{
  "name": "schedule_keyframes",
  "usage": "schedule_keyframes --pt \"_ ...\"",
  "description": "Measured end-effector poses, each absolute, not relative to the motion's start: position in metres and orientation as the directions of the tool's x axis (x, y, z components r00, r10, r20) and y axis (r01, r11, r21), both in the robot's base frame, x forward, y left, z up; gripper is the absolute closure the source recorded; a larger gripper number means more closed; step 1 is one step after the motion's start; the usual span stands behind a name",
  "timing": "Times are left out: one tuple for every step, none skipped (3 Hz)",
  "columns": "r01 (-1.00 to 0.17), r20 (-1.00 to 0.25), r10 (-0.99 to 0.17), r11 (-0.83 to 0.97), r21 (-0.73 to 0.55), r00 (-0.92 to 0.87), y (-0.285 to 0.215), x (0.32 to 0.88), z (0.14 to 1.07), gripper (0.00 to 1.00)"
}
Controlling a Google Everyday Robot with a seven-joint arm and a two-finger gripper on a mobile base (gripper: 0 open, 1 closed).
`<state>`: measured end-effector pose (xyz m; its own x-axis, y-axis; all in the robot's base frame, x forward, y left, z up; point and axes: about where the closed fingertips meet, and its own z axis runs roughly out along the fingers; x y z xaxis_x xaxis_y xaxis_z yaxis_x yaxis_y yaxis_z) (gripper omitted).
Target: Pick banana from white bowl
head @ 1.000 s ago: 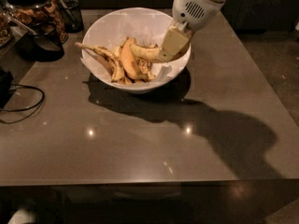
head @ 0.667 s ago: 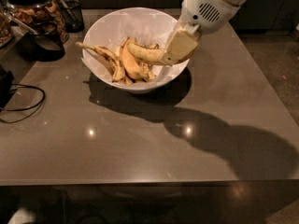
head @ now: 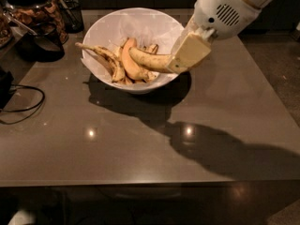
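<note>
Over white bowl (head: pixel 140 26) rim, jaws clamp banana (head: pixel 150 60), gripped end hidden btwn them.

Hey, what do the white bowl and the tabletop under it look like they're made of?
The white bowl: likely glazed ceramic, maybe hard plastic; smooth, opaque, evenly white wall. The tabletop: polished stone or laminate, grey-brown, mirroring lights as bright spots. The hand, at the bowl's right rim, grips the banana.
</note>
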<state>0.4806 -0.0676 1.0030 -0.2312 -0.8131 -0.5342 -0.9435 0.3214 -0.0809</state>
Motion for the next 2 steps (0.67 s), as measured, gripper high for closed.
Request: schedule_keyframes --pt "-0.936 -0.567 -0.773 0.351 -0.008 -0.285 -0.0762 0.4031 1.0069 1.00" --pt "-0.936 -0.567 -0.773 0.351 -0.008 -0.285 -0.0762 0.4031 1.0069 1.00"
